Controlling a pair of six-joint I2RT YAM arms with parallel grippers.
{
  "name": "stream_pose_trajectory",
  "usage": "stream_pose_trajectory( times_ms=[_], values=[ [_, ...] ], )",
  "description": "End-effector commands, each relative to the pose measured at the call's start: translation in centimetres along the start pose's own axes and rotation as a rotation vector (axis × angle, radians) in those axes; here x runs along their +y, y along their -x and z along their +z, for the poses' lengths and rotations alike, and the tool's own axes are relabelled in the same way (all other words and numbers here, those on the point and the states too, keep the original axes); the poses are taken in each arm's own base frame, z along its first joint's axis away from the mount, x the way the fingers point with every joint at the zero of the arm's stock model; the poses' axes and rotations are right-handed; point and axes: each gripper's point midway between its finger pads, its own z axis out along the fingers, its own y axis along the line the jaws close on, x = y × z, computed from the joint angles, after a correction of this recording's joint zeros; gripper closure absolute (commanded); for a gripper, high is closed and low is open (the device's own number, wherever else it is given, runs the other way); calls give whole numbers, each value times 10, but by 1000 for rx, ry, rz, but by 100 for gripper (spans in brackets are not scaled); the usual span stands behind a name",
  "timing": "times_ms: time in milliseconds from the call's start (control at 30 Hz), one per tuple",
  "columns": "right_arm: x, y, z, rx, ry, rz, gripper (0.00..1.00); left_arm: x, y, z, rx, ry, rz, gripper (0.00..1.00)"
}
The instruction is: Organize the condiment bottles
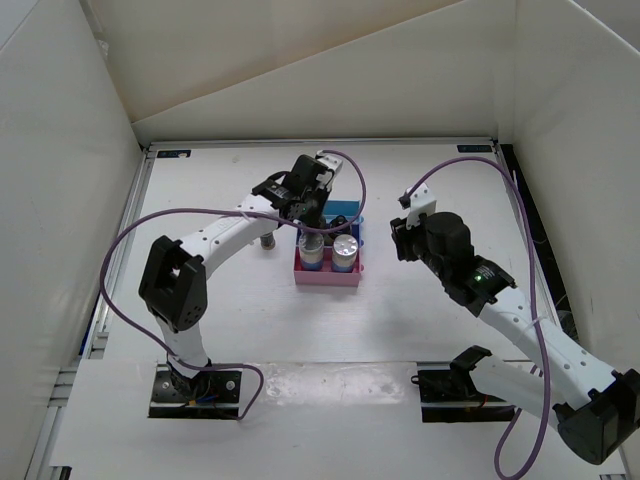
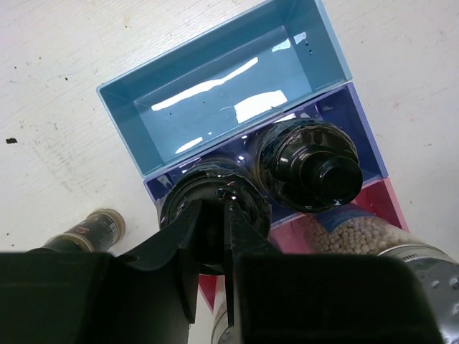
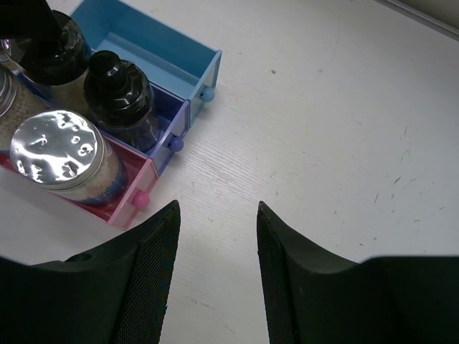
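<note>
The left hand (image 2: pixel 224 211) is clenched on the top of a small cylindrical shaker bottle with a black cap (image 2: pixel 188 192). This bottle stands in the purple middle compartment (image 2: pixel 355 122) of the stepped plastic rack (image 1: pixel 328 278), just beside a second black-capped bottle (image 2: pixel 308 165). A silver-topped white-and-blue shaker bottle (image 3: pixel 54 147) and its twin (image 1: pixel 313 248) stand in the pink front step (image 3: pixel 125 208) (side by side). The right hand (image 3: pixel 215 244) hangs released, grasping nothing, over the white tabletop (image 3: pixel 323 143) right of the rack.
</note>
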Motion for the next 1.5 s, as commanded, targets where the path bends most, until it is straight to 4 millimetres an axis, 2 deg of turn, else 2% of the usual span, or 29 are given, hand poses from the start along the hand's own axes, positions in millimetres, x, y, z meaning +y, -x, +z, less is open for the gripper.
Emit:
stream_pose_trajectory(
  times_ms=[0, 400, 633, 700, 733, 767, 800, 867, 900, 933, 1033, 1200, 1367, 1467],
  values=[
    [1, 5, 0, -26, 6, 16, 50, -2, 26, -9, -88, -29, -41, 100],
    [1, 5, 1, -27, 8, 23, 50, 0, 4, 1, -39, -20, -59, 100],
    [1, 3, 0, -24, 8, 23, 50, 0, 1, 4, -29, -16, -64, 100],
    [0, 3, 0, -27, 5, 24, 50, 0, 1, 3, -26, -16, -65, 92],
    [0, 2, 0, -26, 6, 23, 50, 1, 1, 4, -23, -16, -69, 79],
    [1, 2, 0, -23, 7, 23, 50, 0, 0, 4, -20, -18, -67, 73],
    [1, 2, 0, -23, 9, 22, 50, 1, 1, 2, -23, -16, -69, 58],
    [2, 2, -1, -26, 11, 21, 50, 1, 2, 1, -26, -17, -78, 45],
    [1, 2, -1, -26, 8, 22, 50, 0, 4, 0, -30, -18, -79, 35],
    [1, 1, 0, -23, 9, 20, 50, 0, 4, -1, -33, -19, -79, 31],
    [2, 3, -2, -30, 13, 22, 50, 0, 9, -7, -48, -21, -87, 22],
    [3, 3, -3, -29, 16, 21, 50, -1, 16, -16, -71, -31, -85, 19],
    [8, 6, -5, -35, 18, 9, 50, 3, 31, -32, -128, -21, -85, 19],
    [10, 10, -7, -43, 16, 0, 50, 12, 42, -53, -176, 11, -78, 18]
  ],
)
